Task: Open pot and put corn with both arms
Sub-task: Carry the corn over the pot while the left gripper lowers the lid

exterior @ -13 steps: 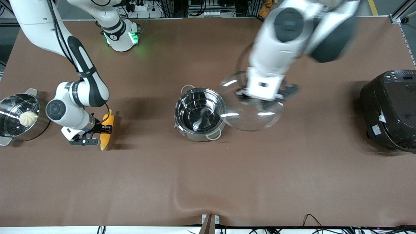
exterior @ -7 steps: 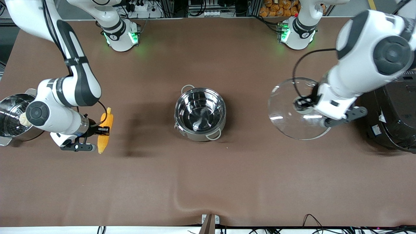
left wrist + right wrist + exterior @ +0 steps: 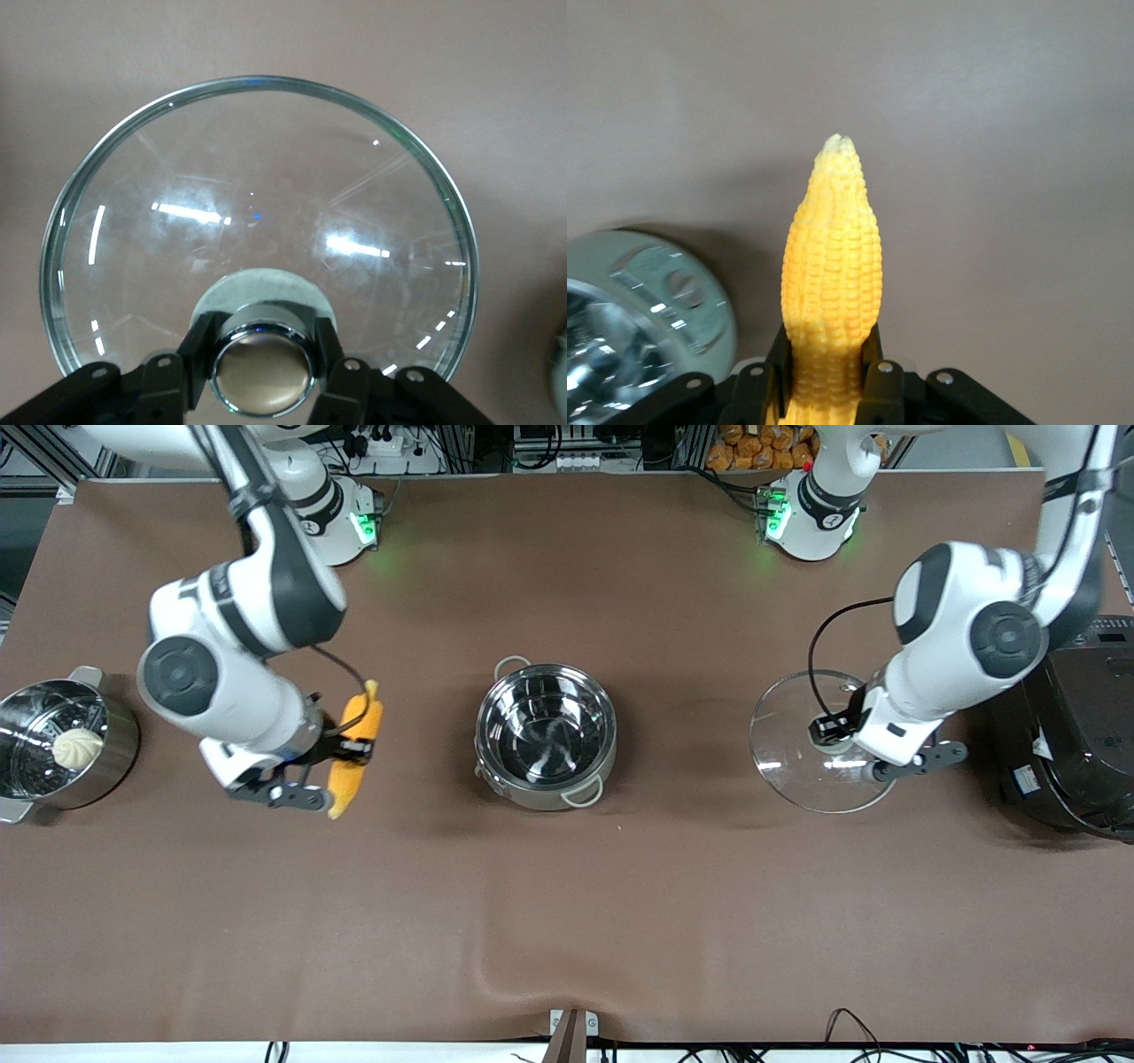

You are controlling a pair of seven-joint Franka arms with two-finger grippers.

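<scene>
Pot [image 3: 546, 735] sits open mid-frame on the counter [image 3: 567, 921], and the right gripper [image 3: 312, 772] at frame left, fingers clamped on the corn [image 3: 356, 746] near its thick end, long axis running roughly top-to-bottom, is probably nearer than the left gripper [image 3: 873, 755] pinching the lid [image 3: 802, 748] knob at frame right.

A brown cloth [image 3: 567, 921] covers the table, with a crease rising near the front camera's edge. At that edge sits a small metal bracket [image 3: 572, 1027], with black cables [image 3: 850, 1020] trailing beside it. Above the table's top edge stand aluminium frames [image 3: 461, 443] and a power strip [image 3: 381, 441].
</scene>
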